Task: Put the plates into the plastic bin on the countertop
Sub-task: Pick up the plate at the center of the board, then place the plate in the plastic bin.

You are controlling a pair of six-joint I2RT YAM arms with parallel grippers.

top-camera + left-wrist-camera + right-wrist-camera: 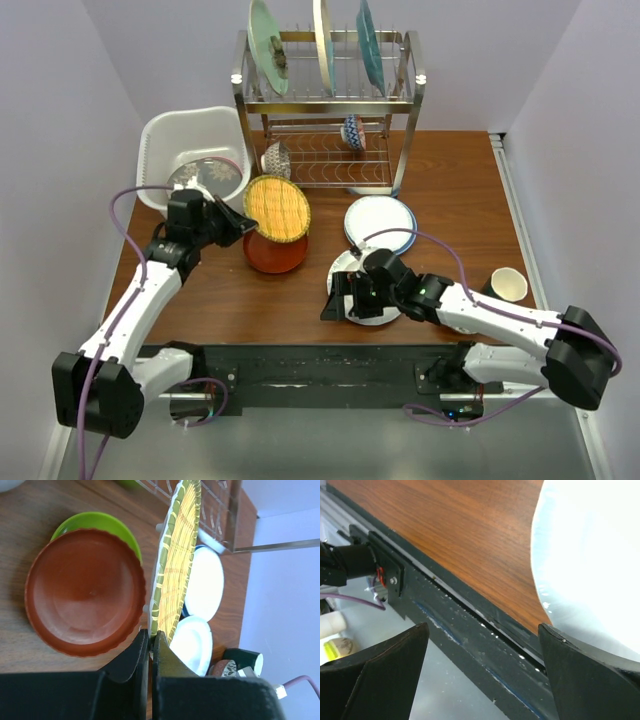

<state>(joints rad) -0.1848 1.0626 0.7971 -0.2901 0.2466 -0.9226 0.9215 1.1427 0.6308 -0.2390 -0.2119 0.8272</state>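
My left gripper (240,226) is shut on the rim of the woven yellow plate (277,207) and holds it tilted on edge above the orange-red plate (275,255). In the left wrist view the gripper (151,638) pinches the woven plate (177,560); the orange-red plate (82,592) lies on a lime green plate (107,522). The white plastic bin (160,135) stands to the back left with a grey plate (207,178) inside. My right gripper (335,296) is open at the near rim of a white plate (372,312); in the right wrist view the gripper (482,630) has one finger (590,675) at the plate (590,560).
A blue-rimmed white plate (380,220) lies behind the white one. A metal dish rack (330,110) at the back holds upright plates and small bowls. A dark green cup (508,285) stands at the right. The countertop (450,180) ends at a black rail (470,630).
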